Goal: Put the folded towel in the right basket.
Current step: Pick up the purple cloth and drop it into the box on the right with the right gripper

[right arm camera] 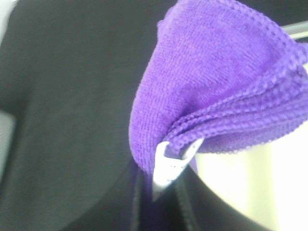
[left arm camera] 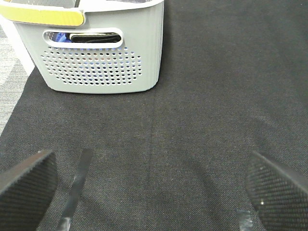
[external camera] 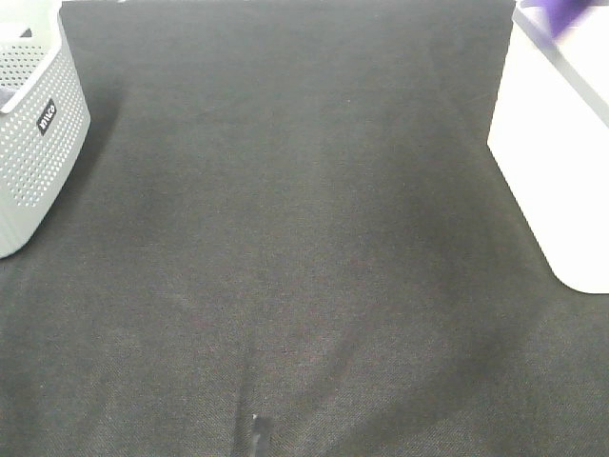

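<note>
Hovering over rim of white plastic right basket (external camera: 552,143), folded purple waffle-weave towel (right arm camera: 216,82) is held pinched by right gripper (right arm camera: 165,190); left gripper (left arm camera: 151,187) spread wide, empty. Placing step judged in hand; release required next.

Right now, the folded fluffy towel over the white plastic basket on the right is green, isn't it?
Not green. The folded fluffy towel over the white plastic basket on the right is purple, as the right wrist view shows up close.
</note>
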Controlling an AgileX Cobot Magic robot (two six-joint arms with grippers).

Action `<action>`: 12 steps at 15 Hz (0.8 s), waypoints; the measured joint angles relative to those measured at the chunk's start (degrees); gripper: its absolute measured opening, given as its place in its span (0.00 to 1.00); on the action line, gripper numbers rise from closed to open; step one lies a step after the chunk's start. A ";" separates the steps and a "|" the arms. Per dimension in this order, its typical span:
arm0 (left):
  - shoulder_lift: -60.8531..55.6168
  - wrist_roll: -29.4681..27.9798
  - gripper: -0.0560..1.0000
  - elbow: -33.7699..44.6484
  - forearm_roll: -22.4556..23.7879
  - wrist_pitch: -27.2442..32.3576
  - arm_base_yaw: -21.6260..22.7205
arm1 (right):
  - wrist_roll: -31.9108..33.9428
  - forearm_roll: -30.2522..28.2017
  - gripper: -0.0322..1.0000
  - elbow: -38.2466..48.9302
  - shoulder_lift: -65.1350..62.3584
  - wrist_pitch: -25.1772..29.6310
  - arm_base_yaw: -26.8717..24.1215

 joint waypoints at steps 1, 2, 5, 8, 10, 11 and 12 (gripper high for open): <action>0.00 0.00 0.99 0.00 0.00 0.00 0.00 | -0.11 -1.38 0.16 0.00 -0.23 1.49 -2.81; 0.00 0.00 0.99 0.00 0.00 0.00 0.00 | -0.34 -4.70 0.16 0.00 0.29 3.44 -5.33; 0.00 0.00 0.99 0.00 0.00 0.00 0.00 | 0.06 -10.66 0.16 0.00 3.38 4.41 -5.73; 0.00 0.00 0.99 0.00 0.00 0.00 0.00 | 2.46 -12.20 0.51 0.00 4.93 4.30 -5.73; 0.00 0.00 0.99 0.00 0.00 0.00 0.00 | 2.41 -13.06 0.88 0.00 4.93 4.01 -5.73; 0.00 0.00 0.99 0.00 0.00 0.00 0.00 | 2.41 -13.18 0.94 0.00 4.93 4.01 -5.73; 0.00 0.00 0.99 0.00 0.00 0.00 0.00 | 1.89 -12.89 0.97 0.00 4.64 4.01 -5.56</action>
